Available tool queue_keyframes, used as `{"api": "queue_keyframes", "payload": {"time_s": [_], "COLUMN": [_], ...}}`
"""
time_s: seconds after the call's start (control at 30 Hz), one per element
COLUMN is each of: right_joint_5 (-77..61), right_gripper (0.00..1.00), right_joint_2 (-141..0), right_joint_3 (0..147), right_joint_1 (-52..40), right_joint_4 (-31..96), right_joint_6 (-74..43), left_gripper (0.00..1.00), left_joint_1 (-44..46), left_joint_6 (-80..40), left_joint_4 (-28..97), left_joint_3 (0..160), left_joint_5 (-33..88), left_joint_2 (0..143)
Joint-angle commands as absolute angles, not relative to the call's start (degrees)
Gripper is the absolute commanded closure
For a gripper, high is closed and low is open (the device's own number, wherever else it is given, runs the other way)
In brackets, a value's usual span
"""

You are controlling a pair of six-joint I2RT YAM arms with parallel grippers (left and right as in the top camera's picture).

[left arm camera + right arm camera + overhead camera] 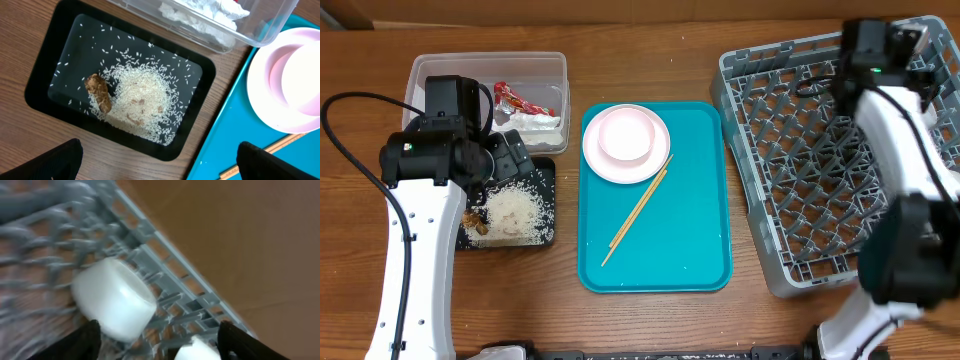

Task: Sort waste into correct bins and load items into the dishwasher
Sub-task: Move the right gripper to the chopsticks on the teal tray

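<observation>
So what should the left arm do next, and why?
Probably stay over the black tray and let the right arm pick up the bowl. The left gripper is open and empty, rice and brown scrap already lie in the black tray, while bowl, plate and chopsticks lie unloaded.

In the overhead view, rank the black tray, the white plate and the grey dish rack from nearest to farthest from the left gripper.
From the left gripper:
1. black tray: right beneath the gripper, on the table's left.
2. white plate: in the middle, on the teal tray.
3. grey dish rack: far right.
</observation>
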State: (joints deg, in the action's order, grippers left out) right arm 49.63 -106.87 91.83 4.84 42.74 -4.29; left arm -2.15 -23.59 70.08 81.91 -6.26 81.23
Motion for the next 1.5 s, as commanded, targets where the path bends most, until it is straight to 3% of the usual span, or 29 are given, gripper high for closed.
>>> {"api": "queue_keyframes", "payload": {"time_s": [0.0, 0.1, 0.2, 0.37, 0.67, 0.83, 1.07, 1.47], "right_joint_5": [13.8, -12.4, -21.2, -17.9, -1.8, -1.1, 2.9, 3.6], "right_gripper": [0.20, 0.21, 0.20, 0.20, 0.16, 0.15, 0.16, 0.20], "right_joint_2": [-99.4, -97.5, -97.8, -98.3, -98.8, -102.1, -107.1, -115.2], "right_joint_3": [92.3, 92.3, 91.6, 88.4, 79.6, 76.5, 76.5, 76.6], "right_joint_1": [3.9, 2.4, -1.8, -12.8, -29.6, -35.4, -40.5, -41.3], "right_joint_4": [47.5, 53.1, 57.2, 58.3, 56.4, 51.6, 47.7, 46.8], "right_joint_6": [-4.8, -8.5, -12.9, -16.6, -41.1, -44.2, -46.3, -46.7], "left_gripper": [0.00, 0.00, 0.00, 0.00, 0.00, 0.00, 0.00, 0.00], "left_joint_1": [-2.5, -2.4, -2.5, -2.5, -2.4, -2.4, -2.4, -2.4], "left_joint_6": [-24.0, -24.0, -24.0, -24.0, -24.0, -24.0, -24.0, -24.0], "left_joint_4": [70.0, 70.0, 70.0, 70.0, 70.0, 70.0, 70.0, 70.0], "left_joint_3": [82.6, 82.6, 82.6, 82.6, 82.6, 82.6, 82.6, 82.6], "left_joint_5": [-6.4, -6.4, -6.4, -6.4, -6.4, -6.4, -6.4, -6.4], "left_joint_2": [81.3, 81.3, 81.3, 81.3, 81.3, 81.3, 81.3, 81.3]}}
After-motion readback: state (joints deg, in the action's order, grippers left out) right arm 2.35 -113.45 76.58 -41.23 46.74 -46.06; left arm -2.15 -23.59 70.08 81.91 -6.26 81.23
